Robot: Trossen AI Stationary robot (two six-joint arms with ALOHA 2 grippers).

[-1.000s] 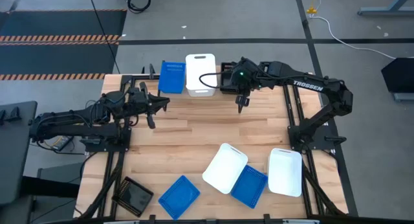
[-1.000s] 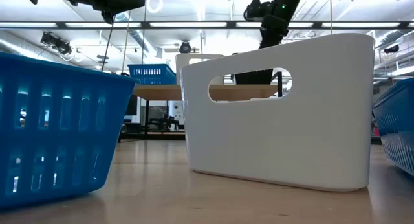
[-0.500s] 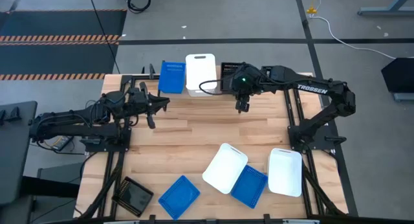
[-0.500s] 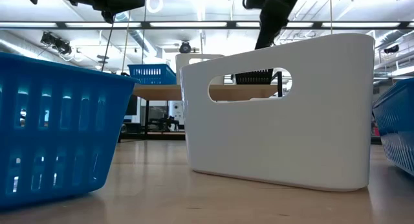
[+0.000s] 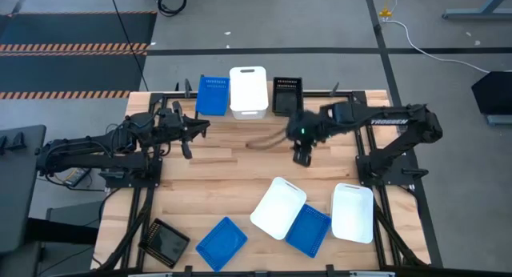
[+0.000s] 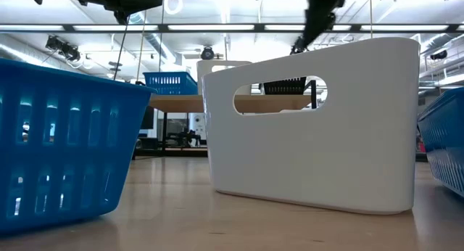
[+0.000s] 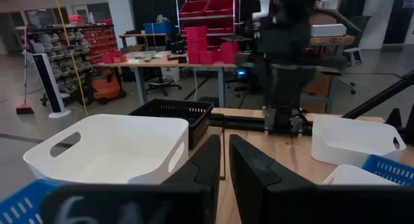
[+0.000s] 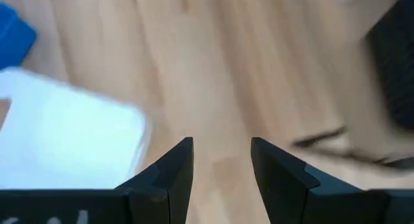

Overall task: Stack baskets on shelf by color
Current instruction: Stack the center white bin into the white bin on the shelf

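With one blue (image 5: 212,95), one white (image 5: 248,90) and one black basket (image 5: 287,94) starting separate colour piles on the shelf (image 5: 320,94), the open, empty right gripper (image 5: 301,158) hangs over bare tabletop (image 5: 232,161), the left gripper (image 5: 190,136) nearly closed, empty.

Three baskets (image 5: 248,90) stood side by side on the shelf (image 5: 340,94) at twelve o'clock; five more (image 5: 279,207) lay toward six.

We record blue baskets (image 5: 212,95), white baskets (image 5: 248,90) and slotted black baskets (image 5: 287,94), a light wooden shelf (image 6: 217,103), and dark arms (image 5: 368,117).
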